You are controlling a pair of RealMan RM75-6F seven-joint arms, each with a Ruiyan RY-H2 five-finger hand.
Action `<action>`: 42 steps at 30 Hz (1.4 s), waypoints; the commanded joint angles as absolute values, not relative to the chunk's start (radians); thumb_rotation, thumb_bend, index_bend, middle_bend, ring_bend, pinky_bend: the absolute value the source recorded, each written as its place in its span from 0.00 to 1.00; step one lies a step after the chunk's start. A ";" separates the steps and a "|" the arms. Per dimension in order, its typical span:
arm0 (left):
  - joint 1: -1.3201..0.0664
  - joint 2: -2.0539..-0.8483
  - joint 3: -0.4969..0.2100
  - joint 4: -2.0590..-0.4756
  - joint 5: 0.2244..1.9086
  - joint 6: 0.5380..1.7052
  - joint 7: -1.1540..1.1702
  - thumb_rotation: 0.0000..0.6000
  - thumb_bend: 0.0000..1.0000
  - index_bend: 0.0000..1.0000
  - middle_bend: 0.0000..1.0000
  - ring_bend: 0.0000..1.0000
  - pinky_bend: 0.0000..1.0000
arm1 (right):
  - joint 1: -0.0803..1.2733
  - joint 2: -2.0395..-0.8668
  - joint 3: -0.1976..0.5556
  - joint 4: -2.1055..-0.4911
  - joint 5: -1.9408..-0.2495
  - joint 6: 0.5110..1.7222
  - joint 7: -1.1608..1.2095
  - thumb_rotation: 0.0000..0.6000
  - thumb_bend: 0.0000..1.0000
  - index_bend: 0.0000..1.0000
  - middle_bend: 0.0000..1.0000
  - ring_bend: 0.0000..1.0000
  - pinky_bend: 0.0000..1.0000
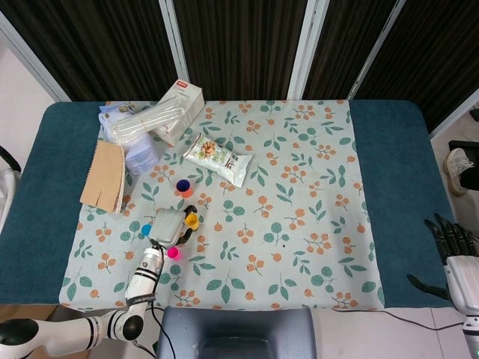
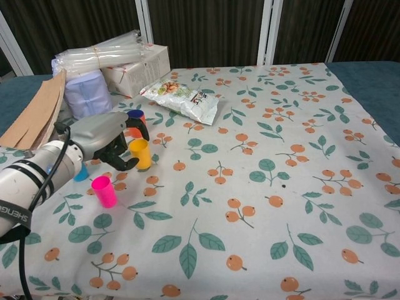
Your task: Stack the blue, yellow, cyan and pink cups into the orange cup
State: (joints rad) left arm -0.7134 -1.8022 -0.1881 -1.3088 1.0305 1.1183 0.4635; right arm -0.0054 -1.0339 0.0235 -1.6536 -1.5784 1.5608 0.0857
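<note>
The orange cup (image 1: 183,191) stands left of centre on the floral cloth with the blue cup (image 2: 135,114) nested inside it. In front of it stands the yellow cup (image 2: 140,154) upright. My left hand (image 2: 106,140) sits just left of the yellow cup, fingers curved around its near side with a gap showing, nothing in its grasp. The pink cup (image 2: 104,191) stands closer to the front edge. The cyan cup (image 1: 147,229) is partly hidden behind my left wrist in the chest view. My right hand (image 1: 449,239) hangs off the table's right edge, fingers spread and empty.
A snack bag (image 2: 181,99) lies behind the cups. A cardboard box (image 2: 137,65) with a plastic-wrapped bundle, a pale tub (image 2: 87,94) and a brown notebook (image 1: 105,176) crowd the back left.
</note>
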 commanded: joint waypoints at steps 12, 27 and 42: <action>-0.711 -1.814 -0.211 -1.285 1.045 1.104 0.436 1.00 0.36 0.48 1.00 1.00 1.00 | -0.005 -1.036 0.025 -1.654 -1.575 1.560 0.082 1.00 0.17 0.00 0.00 0.00 0.00; -0.806 -1.776 -0.424 -1.250 0.956 1.111 0.442 1.00 0.37 0.48 1.00 1.00 1.00 | -0.008 -1.027 0.029 -1.654 -1.569 1.565 0.107 1.00 0.17 0.00 0.00 0.00 0.00; -0.843 -1.825 -0.410 -1.090 0.913 1.059 0.412 1.00 0.37 0.48 1.00 1.00 1.00 | -0.005 -1.030 0.036 -1.654 -1.554 1.558 0.096 1.00 0.17 0.00 0.00 0.00 0.00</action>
